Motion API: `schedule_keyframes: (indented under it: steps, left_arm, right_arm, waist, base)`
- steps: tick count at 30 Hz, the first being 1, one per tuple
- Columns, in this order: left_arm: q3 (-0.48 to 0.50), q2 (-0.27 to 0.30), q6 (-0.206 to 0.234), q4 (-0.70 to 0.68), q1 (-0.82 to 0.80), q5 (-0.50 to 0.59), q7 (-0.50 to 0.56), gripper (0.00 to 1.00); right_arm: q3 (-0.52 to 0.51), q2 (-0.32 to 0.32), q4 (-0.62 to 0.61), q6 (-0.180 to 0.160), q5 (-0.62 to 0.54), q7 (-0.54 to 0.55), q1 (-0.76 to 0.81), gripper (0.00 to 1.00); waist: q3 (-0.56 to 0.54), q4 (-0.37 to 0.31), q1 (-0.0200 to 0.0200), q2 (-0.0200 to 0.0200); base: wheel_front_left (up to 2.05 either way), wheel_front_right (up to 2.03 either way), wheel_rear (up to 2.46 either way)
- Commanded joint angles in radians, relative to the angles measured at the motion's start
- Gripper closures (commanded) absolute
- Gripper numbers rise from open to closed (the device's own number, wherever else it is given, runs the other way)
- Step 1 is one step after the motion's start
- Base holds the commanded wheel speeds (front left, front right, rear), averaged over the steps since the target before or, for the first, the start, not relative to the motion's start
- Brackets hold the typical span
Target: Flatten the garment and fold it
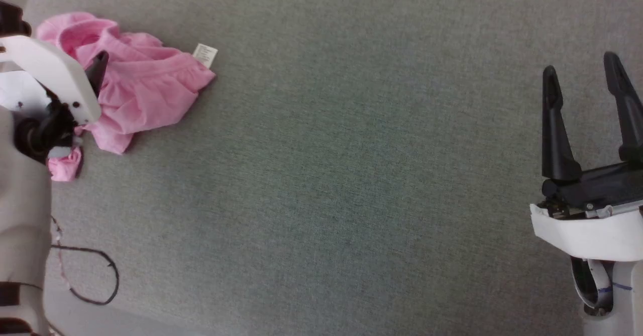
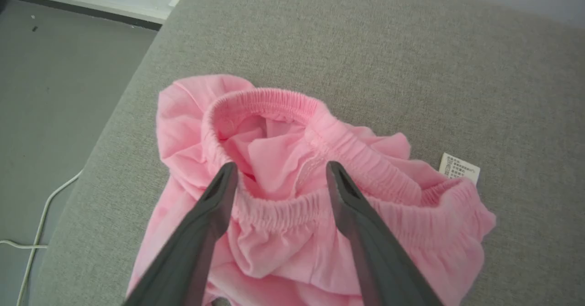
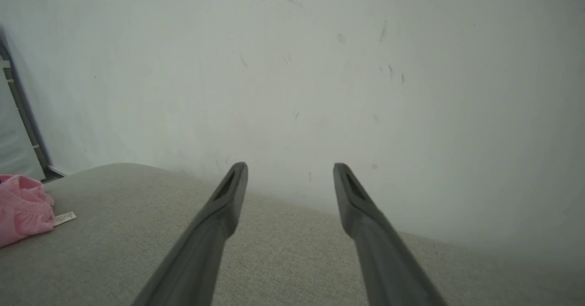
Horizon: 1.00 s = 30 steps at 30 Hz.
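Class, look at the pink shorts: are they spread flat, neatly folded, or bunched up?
Bunched up. The shorts lie crumpled, waistband gaping open, cloth in loose folds, label sticking out.

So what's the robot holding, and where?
Nothing. The left gripper has its fingers open over the gathered waistband of the crumpled light-pink cotton garment; the right gripper is open too.

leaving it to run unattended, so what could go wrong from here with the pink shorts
The garment lies bunched near the edge of the grey surface; a tug could slide it off. The open left hand points at the crumpled waistband, so closing may pinch several layers. The right hand is far off.
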Motion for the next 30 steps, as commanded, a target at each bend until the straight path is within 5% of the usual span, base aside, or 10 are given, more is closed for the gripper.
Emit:
schedule_keyframes:
  steps: [1,6,13,14,15,25,30]
  left_arm:
    - [-0.02,0.025,-0.008,0.014,-0.025,-0.044,0.044,0.0]
    - [-0.148,0.102,-0.013,0.016,-0.03,-0.19,0.235,0.0]
    - [-0.265,0.16,-0.021,0.067,-0.058,-0.322,0.313,0.0]
    - [-0.281,0.164,-0.022,0.075,-0.066,-0.336,0.319,0.55]
    - [-0.295,0.172,-0.023,0.083,-0.075,-0.35,0.323,1.0]
    - [-0.411,0.291,-0.024,0.003,-0.173,-0.307,0.128,1.0]
    - [-0.49,0.298,-0.024,-0.098,-0.251,-0.241,0.012,1.0]
  right_arm:
    - [0.006,-0.006,-0.015,-0.002,-0.008,-0.009,-0.021,0.0]
    - [0.013,-0.016,-0.035,-0.002,-0.013,-0.02,-0.045,0.0]
    - [0.025,-0.024,-0.048,-0.002,-0.015,-0.034,-0.071,0.0]
    - [0.025,-0.025,-0.048,-0.002,-0.015,-0.036,-0.073,0.0]
    - [0.026,-0.025,-0.047,-0.002,-0.015,-0.038,-0.073,0.0]
    - [-0.001,0.003,-0.01,-0.002,-0.003,-0.04,-0.034,0.0]
    - [-0.016,0.024,0.009,-0.002,0.005,-0.04,0.011,0.0]
  waist:
    - [0.063,-0.017,-0.0002,0.0]
    - [0.115,-0.024,-0.0002,0.0]
    - [0.16,-0.021,-0.0002,0.0]
    - [0.16,-0.018,-0.0002,0.0]
    - [0.158,-0.016,-0.0002,0.0]
    - [0.008,-0.014,-0.0002,0.0]
    - [-0.085,-0.028,-0.0002,0.0]
  base:
    - [0.0,0.0,0.0]
    - [0.0,0.0,0.0]
    - [0.0,0.0,0.0]
    - [0.0,0.0,0.0]
    - [0.0,0.0,0.0]
    - [0.0,0.0,0.0]
    - [0.0,0.0,0.0]
